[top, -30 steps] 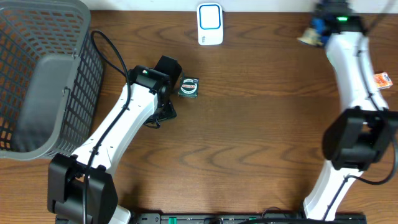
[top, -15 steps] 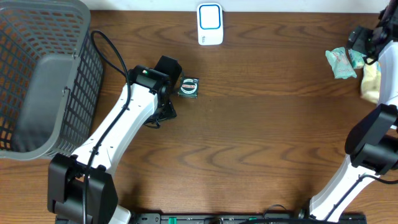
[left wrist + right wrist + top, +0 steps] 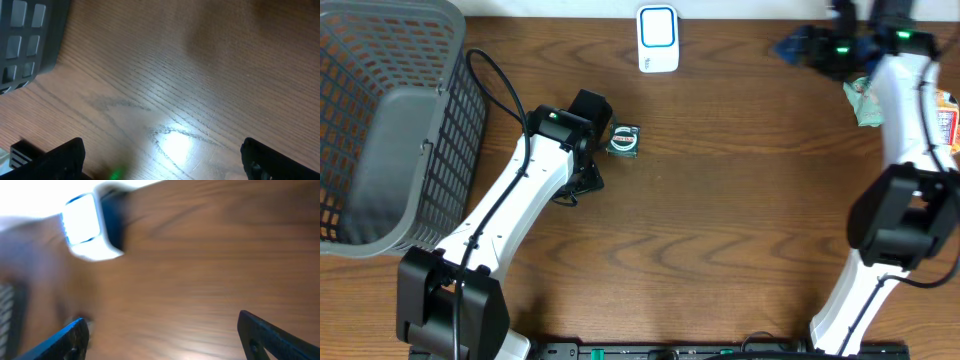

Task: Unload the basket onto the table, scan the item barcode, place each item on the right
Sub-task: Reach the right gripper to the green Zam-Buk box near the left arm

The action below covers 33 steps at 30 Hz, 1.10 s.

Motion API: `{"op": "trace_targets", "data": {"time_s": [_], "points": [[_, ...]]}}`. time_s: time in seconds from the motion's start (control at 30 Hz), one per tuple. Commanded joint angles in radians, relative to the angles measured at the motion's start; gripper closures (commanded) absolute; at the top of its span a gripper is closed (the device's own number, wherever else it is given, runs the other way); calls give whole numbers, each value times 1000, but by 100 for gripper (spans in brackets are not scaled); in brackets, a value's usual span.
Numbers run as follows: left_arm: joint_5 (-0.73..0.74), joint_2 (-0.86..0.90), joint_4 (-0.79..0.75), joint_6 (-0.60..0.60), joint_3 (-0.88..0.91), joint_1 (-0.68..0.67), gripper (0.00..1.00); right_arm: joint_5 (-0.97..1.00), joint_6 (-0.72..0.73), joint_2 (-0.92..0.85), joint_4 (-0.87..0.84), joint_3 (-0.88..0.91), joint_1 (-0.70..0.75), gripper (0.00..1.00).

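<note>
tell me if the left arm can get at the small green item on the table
Likely yes. The left hand is open and empty, and the small green item lies right beside it on the table, with nothing standing between them.

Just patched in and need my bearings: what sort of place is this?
Probably a mock checkout or scanning bench: a white, blue-fronted barcode scanner stands at the far edge of the brown wooden table, a grey plastic mesh basket sits left, and a crumpled green packet lies right.
</note>
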State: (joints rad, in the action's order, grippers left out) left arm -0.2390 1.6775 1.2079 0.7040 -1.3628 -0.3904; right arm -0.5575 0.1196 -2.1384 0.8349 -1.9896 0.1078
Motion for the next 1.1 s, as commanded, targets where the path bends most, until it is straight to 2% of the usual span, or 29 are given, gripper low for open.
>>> {"op": "trace_targets", "data": {"time_s": [0.0,0.17,0.33,0.47,0.8,1.07], "points": [[-16,-5,7,9,5,3,2,-81,-10,-12,10,-4,-109,11],[-16,-5,7,9,5,3,2,69,-9,-26,17,-3,-270,15],[-16,-5,7,9,5,3,2,176,63,-76,-6,-3,-406,2],[-16,-5,7,9,5,3,2,243,177,-137,-17,-4,-491,1],[-16,-5,7,9,5,3,2,484,389,-219,-21,-4,-657,1],[-16,-5,7,9,5,3,2,508,392,-218,-85,-4,-730,1]]}}
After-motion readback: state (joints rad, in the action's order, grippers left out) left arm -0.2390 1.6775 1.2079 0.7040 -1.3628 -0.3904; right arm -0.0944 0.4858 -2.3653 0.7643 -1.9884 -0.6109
